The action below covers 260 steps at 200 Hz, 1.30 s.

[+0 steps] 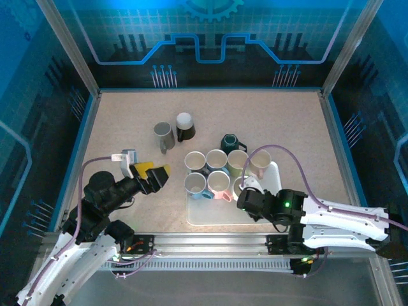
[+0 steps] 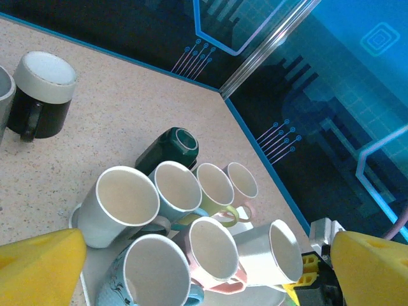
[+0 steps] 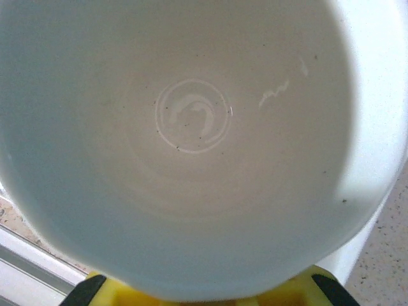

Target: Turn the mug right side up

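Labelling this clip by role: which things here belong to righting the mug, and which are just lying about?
In the job: white mug, right end effector gripping it.
Lying about: grey mug, black mug, dark green mug, other mugs on the tray, open left end effector.

Ten mugs (image 1: 218, 183): seven at the one white tray (image 1: 210, 215), three on the counter (image 1: 127, 115): one grey mug (image 1: 164, 134), one black-and-white mug (image 1: 185, 126), one dark green mug (image 1: 231, 143).

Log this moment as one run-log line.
left hand: open, left of tray | right hand: shut on white mug | white mug: mouth up, over tray
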Each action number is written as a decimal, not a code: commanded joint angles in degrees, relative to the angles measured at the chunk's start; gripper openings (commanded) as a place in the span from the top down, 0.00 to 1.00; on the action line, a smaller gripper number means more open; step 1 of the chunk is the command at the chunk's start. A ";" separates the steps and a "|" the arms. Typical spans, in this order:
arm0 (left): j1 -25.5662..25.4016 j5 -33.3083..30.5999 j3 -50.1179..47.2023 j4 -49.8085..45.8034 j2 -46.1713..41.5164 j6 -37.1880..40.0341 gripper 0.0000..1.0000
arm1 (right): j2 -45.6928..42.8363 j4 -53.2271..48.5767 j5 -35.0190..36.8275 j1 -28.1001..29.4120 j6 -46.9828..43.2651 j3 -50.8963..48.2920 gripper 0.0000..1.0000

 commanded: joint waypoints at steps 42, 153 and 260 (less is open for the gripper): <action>0.03 -0.59 -1.23 -0.42 -0.20 0.70 0.01 | -0.51 7.18 -2.42 -3.98 -0.91 -1.00 1.00; -0.01 -0.25 -1.93 0.35 -0.19 0.08 0.01 | 6.53 8.84 -1.11 -7.05 -2.86 0.02 0.98; 0.02 0.48 -2.36 1.61 1.17 -0.68 0.01 | 6.86 12.75 -5.26 -10.67 -5.12 -2.19 0.89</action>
